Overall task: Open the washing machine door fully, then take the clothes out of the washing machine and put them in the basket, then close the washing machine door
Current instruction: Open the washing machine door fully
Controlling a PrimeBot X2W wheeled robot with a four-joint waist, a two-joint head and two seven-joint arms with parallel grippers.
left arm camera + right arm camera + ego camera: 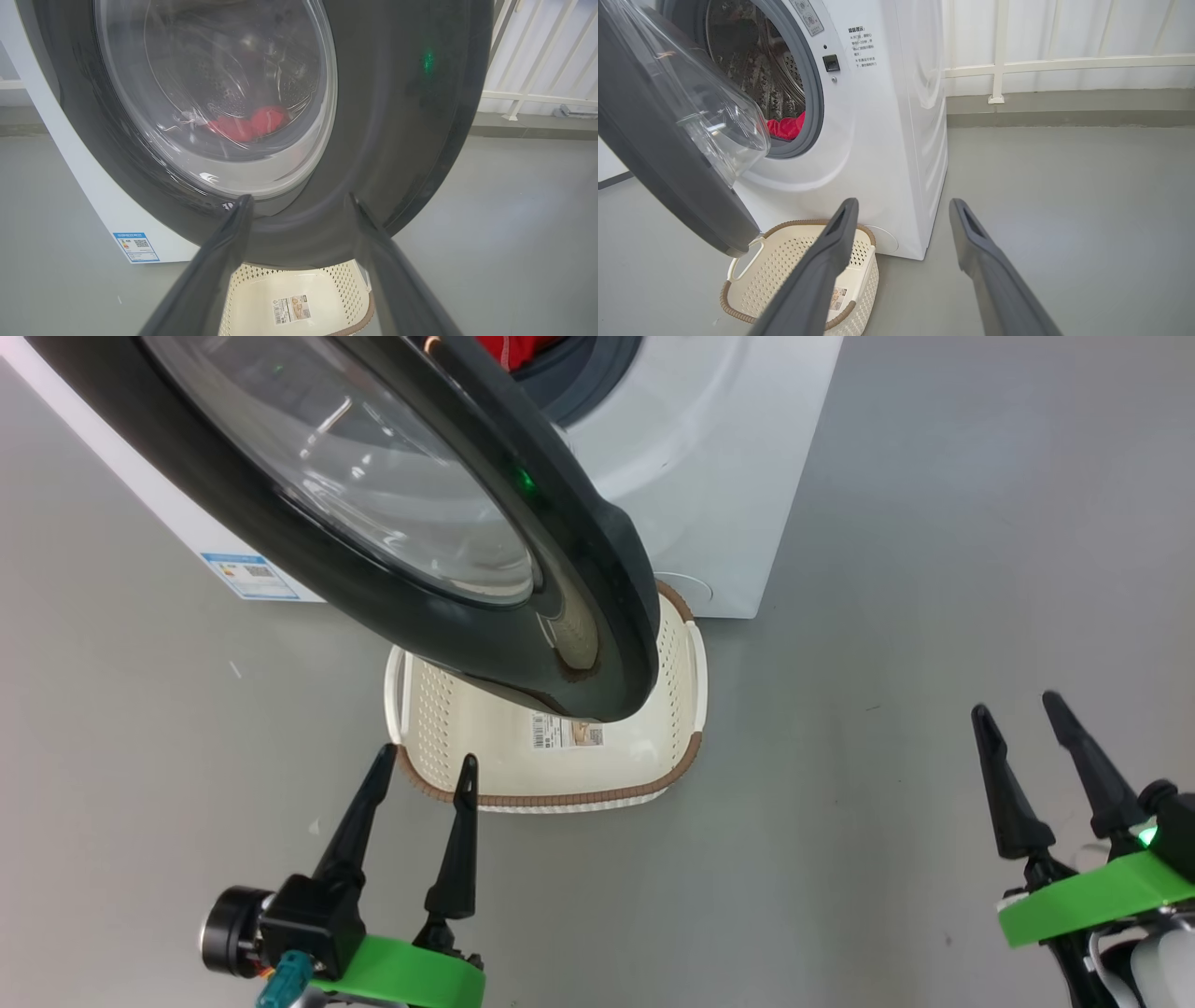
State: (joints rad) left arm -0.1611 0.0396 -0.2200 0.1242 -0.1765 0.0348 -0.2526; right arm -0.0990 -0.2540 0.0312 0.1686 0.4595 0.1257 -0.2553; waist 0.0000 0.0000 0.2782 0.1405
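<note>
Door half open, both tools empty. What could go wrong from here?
1. The round glossy black-rimmed glass door hangs partly open over the cream perforated plastic basket; red fabric clothes pulled out now could drop on the door, not in.
2. The open left tool sits close to that door's rim; a careless lift may knock it back shut.

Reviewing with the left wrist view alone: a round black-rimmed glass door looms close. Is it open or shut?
Observer: Open partway; the round black-rimmed glass door stands swung off the grey rubber gasket of the white washing machine.
Operator: The other arm?
Observer: The right gripper is open above grey floor, touching nothing.
Operator: Clothes?
Observer: Inside; bright red fabric clothes lie at the drum's mouth, against that gasket.
</note>
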